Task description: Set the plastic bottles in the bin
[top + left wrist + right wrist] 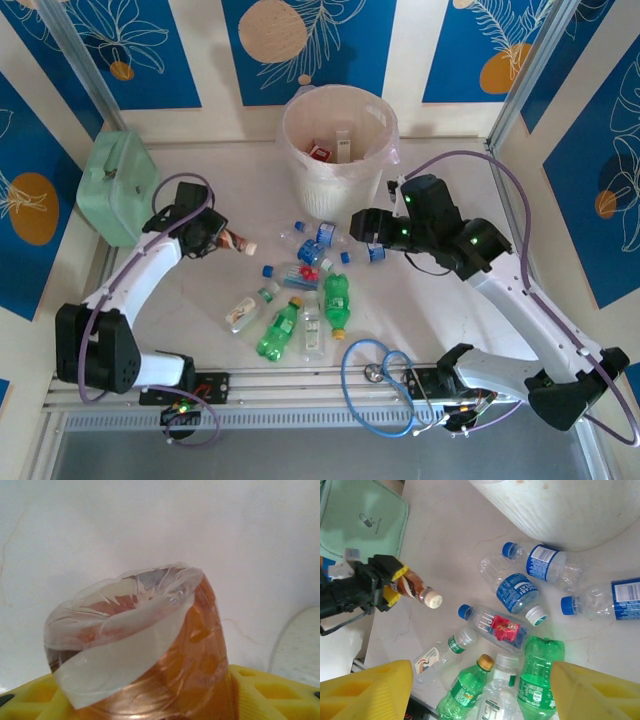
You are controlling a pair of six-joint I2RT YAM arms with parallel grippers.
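The table (pixel 430 310) is pale and faintly veined, edged by an aluminium frame. The walls (pixel 130 40) behind it carry blue panels with white leaves and orange discs. A mint-green case (pixel 118 185) leans at the far left, and a blue cable (pixel 375 385) loops along the near edge. From above, the bin (pixel 335 195) stands at the back centre with red-and-white items in its liner. The plastic bottles (pixel 337 298) lie scattered just in front of it. The right wrist camera, closer in, picks out their blue caps, blue labels and green bodies. The left wrist camera sits right against the crumpled clear base of an amber bottle (pixel 150 645). The left gripper (pixel 222 238) is clamped on that amber bottle, whose white cap points toward the pile, well apart from the bin. The right gripper (pixel 358 228) hangs over the pile, its yellow fingers (pixel 365 690) spread wide with nothing between them.
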